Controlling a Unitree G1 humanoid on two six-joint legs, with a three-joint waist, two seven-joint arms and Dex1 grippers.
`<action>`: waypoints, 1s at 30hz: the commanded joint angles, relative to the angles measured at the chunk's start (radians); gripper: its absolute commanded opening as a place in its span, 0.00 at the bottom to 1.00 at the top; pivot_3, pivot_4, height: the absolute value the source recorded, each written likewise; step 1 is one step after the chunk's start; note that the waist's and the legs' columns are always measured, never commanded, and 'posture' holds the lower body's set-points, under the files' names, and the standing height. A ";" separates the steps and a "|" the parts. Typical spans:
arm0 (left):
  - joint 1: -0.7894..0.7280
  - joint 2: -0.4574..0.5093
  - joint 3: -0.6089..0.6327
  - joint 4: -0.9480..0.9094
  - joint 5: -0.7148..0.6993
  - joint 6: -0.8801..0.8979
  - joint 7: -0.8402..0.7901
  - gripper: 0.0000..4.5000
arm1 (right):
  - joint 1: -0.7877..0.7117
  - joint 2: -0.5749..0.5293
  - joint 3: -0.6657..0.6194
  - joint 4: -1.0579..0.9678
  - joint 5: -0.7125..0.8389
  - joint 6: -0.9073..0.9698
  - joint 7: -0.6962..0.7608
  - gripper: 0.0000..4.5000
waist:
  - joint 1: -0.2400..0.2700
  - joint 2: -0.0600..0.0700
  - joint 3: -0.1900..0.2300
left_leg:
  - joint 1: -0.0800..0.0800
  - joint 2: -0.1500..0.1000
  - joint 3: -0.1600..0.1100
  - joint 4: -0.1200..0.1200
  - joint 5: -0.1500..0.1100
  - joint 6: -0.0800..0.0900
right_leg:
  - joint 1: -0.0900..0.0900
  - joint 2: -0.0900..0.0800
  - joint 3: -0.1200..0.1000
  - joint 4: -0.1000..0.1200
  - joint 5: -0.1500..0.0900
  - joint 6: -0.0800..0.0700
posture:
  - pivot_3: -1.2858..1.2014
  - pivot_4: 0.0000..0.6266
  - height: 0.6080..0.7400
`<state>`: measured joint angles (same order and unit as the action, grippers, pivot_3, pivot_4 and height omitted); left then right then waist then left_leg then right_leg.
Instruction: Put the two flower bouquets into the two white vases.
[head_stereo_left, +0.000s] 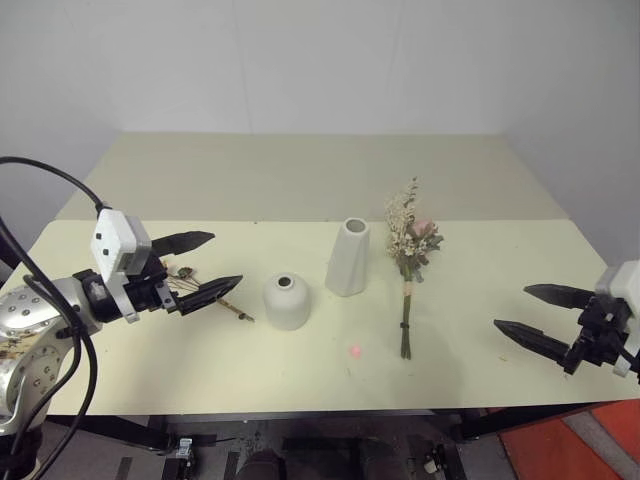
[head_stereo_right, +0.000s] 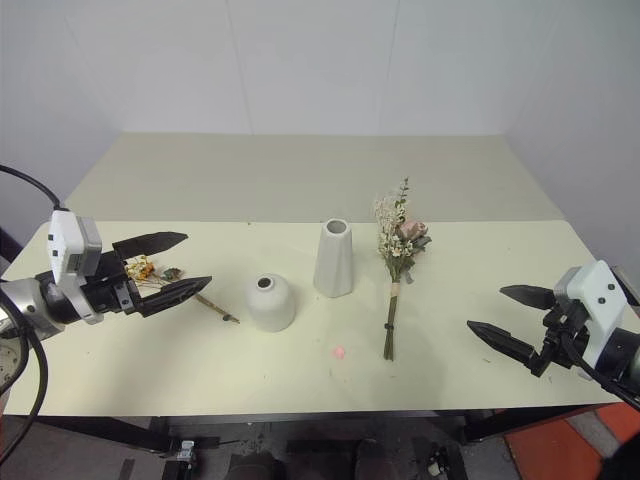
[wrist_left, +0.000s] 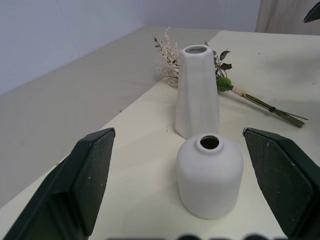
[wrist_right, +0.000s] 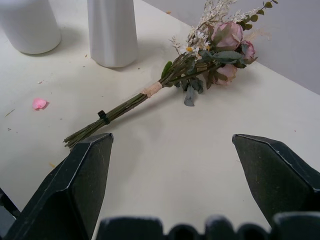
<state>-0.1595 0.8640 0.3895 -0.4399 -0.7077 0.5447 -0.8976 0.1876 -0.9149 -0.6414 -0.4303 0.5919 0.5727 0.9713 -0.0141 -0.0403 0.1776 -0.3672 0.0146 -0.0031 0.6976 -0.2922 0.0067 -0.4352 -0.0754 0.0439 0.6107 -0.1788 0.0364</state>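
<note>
On the long cream table (head_stereo_left: 300, 180), with the tall vase (head_stereo_left: 347, 258) taken as the landmark, everything seems laid out for two separate pick-ups, one per arm. Both vases stand upright near the table's middle with their mouths open and nothing in them, so neither placement is done yet. The short rounded vase (head_stereo_left: 286, 301) sits just beside the tall vase, on its left and a little nearer the robot. The rose bunch (head_stereo_left: 411, 250) lies flat just to the right of the tall vase, its heads pointing away from the robot and its tied stems pointing back toward it; lying that way, the stems look like the easy end to take from the robot's right side. The thin bunch with small orange flowers (head_stereo_right: 150, 271) lies flat well to the left of the tall vase, beyond the short vase, its brown stem running toward that vase.

The left gripper (head_stereo_left: 205, 264) hangs above the thin bunch with its two black fingers spread wide and nothing between them, pointing toward the vases. The right gripper (head_stereo_left: 545, 314) hovers well to the right of the tall vase, past the rose bunch, fingers likewise spread wide and empty. I judge that each arm is poised to take the bunch on its own side.

A small pink petal (head_stereo_left: 355, 350) lies loose on the table in front of the tall vase.

Counted: one table, two vases, two bunches, two grippers, one petal
</note>
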 joint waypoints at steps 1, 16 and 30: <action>-0.011 0.014 0.011 -0.009 -0.003 -0.015 -0.009 0.99 | -0.024 -0.022 -0.010 -0.002 0.001 -0.010 -0.004 1.00 | -0.001 0.000 0.000 | 0.000 0.000 0.000 0.000 0.000 0.000 | 0.000 0.000 0.000 0.000 0.000 0.000 | 0.52 0.24 1.00; -0.105 0.015 -0.057 0.055 0.013 -0.037 -0.073 0.99 | -0.328 0.041 0.184 0.002 0.161 0.403 -0.296 1.00 | -0.010 -0.001 0.000 | 0.001 0.000 0.000 0.000 0.000 0.000 | 0.001 0.001 0.001 0.000 0.000 0.000 | 0.52 0.24 1.00; -0.200 -0.007 -0.132 0.106 0.018 -0.067 -0.128 0.99 | -0.760 0.371 0.270 0.265 0.224 0.990 -0.622 1.00 | 0.001 0.000 0.000 | -0.004 0.000 -0.001 0.000 0.000 0.000 | -0.003 0.000 0.000 0.000 0.001 -0.001 | 0.52 0.24 1.00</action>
<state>-0.3545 0.8551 0.2352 -0.3086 -0.6871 0.4995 -1.0249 -0.5489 -0.5457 -0.3262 -0.1744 0.8170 1.5423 0.3619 -0.0130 -0.0407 0.1773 -0.3711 0.0144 -0.0041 0.6973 -0.2922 0.0068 -0.4383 -0.0755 0.0431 0.6105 -0.1782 0.0351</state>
